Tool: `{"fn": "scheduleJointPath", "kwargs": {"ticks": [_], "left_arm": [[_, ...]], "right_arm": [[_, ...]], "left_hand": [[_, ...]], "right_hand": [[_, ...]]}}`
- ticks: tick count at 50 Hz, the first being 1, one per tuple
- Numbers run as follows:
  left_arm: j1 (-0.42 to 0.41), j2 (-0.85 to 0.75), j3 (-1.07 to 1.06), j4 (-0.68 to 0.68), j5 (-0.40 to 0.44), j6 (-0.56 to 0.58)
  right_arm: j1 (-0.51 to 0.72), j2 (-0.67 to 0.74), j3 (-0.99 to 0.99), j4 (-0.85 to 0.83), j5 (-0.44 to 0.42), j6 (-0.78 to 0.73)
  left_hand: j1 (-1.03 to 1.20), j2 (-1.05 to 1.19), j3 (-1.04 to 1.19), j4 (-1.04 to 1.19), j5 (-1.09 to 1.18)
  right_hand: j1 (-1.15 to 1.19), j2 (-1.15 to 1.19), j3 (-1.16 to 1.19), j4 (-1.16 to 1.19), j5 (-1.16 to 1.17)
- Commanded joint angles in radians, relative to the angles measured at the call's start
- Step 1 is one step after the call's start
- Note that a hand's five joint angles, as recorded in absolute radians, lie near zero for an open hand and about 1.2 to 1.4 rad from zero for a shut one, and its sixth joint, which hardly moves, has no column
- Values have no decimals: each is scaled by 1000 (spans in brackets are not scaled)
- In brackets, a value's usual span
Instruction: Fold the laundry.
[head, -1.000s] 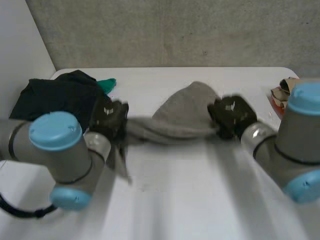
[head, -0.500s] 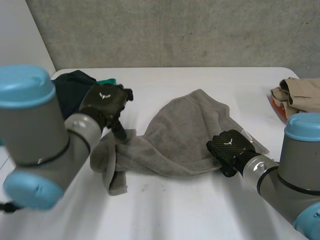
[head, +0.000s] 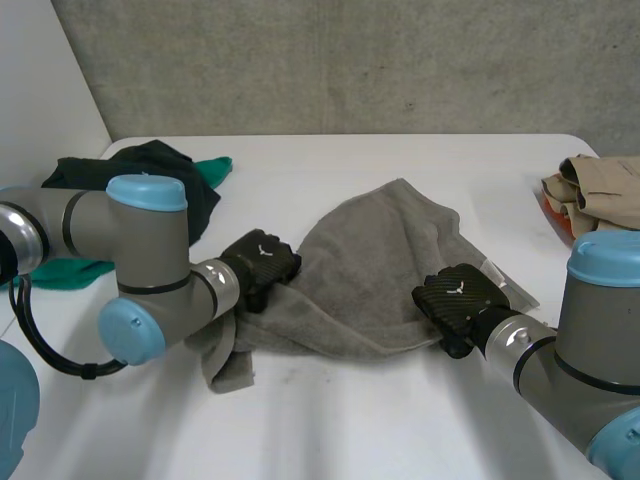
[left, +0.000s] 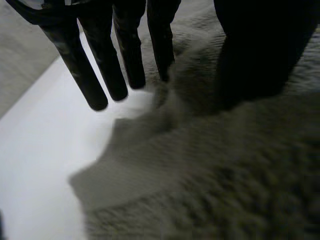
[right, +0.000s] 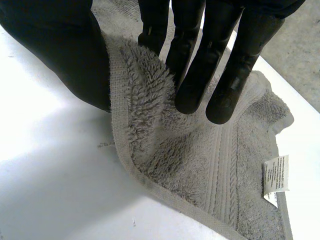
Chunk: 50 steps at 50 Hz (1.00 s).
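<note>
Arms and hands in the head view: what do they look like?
Left arm and right arm: thick grey tubes, round light-blue joint caps. Left hand and right hand: black, small white mark on the back, slim round-tipped fingers.

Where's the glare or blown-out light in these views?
Head view: even light, no glare on the table or grey towel. Left wrist view: table glows bright beside the fingertips of the left hand, which is nearly a silhouette. Right wrist view: table brightest next to the thumb of the right hand; towel pile and white label evenly lit.
</note>
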Motion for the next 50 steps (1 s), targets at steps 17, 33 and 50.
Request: {"fn": "scheduleJointPath", "kwargs": {"ticks": [17, 33, 50], "left_arm": [[-69, 473, -280, 54, -216, -55], [-69, 209, -181, 251, -311, -34], [-58, 250, 188, 813, -411, 138]], "right_arm": [[-114, -225, -110, 248, 13, -160], [-85, 15, -303, 254, 58, -314], [-42, -54, -578, -446, 122, -209]], "left_hand": [[818, 836, 843, 843, 846], [818, 836, 843, 843, 846], [818, 836, 843, 843, 846]], "right_hand": [[399, 215, 216, 205, 239], [399, 215, 216, 205, 239], [399, 215, 216, 205, 239]]}}
